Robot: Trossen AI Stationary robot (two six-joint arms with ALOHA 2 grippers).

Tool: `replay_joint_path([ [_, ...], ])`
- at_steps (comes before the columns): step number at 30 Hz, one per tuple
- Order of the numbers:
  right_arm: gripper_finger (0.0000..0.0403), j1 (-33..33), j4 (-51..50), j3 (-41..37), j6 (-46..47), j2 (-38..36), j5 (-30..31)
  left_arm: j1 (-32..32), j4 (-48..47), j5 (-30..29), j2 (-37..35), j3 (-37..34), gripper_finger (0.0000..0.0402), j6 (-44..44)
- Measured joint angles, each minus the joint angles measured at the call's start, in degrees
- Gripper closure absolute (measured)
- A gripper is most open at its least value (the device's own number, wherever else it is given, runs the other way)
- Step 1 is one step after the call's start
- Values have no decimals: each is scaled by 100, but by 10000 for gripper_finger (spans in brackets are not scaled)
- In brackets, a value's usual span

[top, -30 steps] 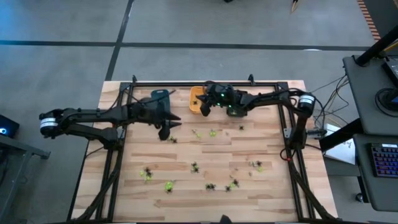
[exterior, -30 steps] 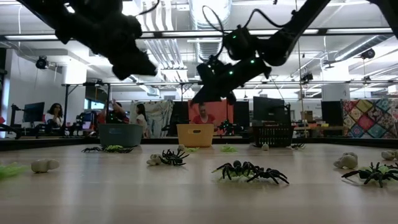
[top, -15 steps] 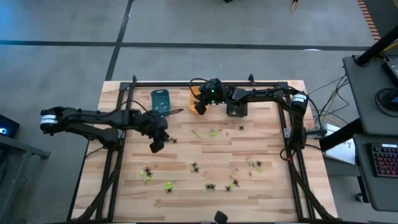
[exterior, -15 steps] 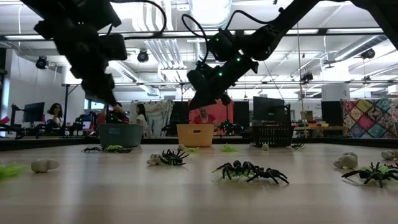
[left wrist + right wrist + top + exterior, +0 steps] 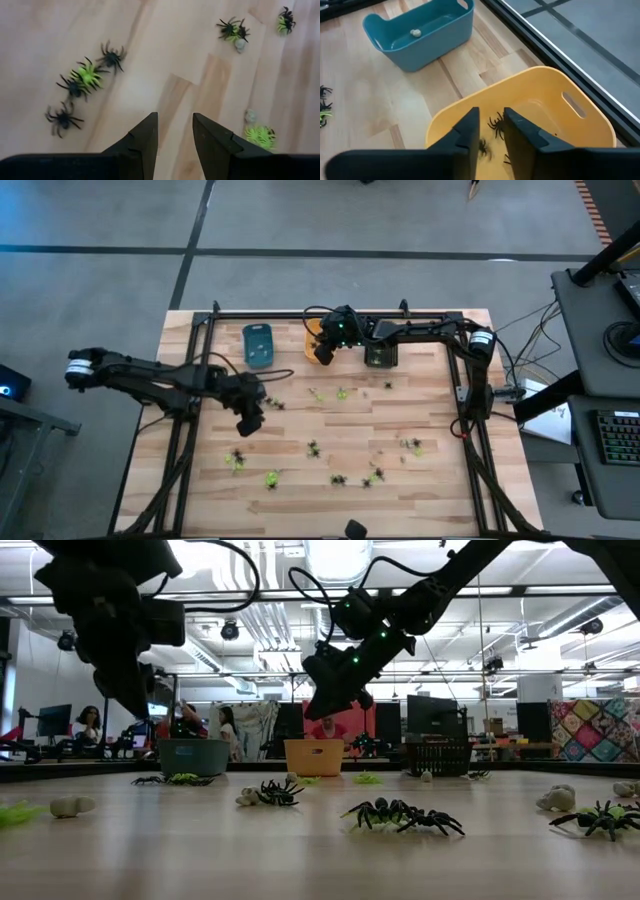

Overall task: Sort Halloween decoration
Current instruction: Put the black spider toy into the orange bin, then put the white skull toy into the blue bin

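High view: small plastic spider figures (image 5: 340, 393), black, yellow-green and pale, are seen scattered over the wooden desk (image 5: 440, 415), mostly from 4 to 8 o'clock of its middle. The right pincer (image 5: 322, 352) is held at 12 o'clock, over the orange rectangular plastic tray (image 5: 580, 131); its fingers (image 5: 468, 131) are seen slightly apart with nothing clamped, and a black spider (image 5: 496, 123) is seen between them, whether falling or lying cannot be told, with others lying on the tray floor. At 11 o'clock stands the blue plastic tray (image 5: 427, 35), in which one pale figure (image 5: 415, 33) lies. The left pincer (image 5: 246, 423) is held at 9 o'clock, its fingers (image 5: 145, 137) apart and empty above bare wood, with a row of black and green spiders (image 5: 82, 82) near.
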Motion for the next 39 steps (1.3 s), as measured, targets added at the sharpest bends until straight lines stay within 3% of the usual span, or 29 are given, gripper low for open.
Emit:
replay_joint_path([
  [8, 270, 0, -38, 0, 0, -5, -7, -708, 2, 2, 0, 0, 297, -931],
  [18, 260, 32, -448, -2, -72, -268, -28, -1880, 256, 2, 162, 2, 297, -2231],
  [25, 270, 161, -1124, -2, -186, -897, -21, -2628, 1022, -60, 649, 2, 297, -2167],
  [32, 268, 541, -1607, -2, -396, -1486, -17, -3137, 1738, -782, 1238, 4, 297, -1959],
  [39, 273, 1071, -1895, -10, -533, -1933, -44, -3210, 2579, -1399, 1828, 4, 297, -1827],
])
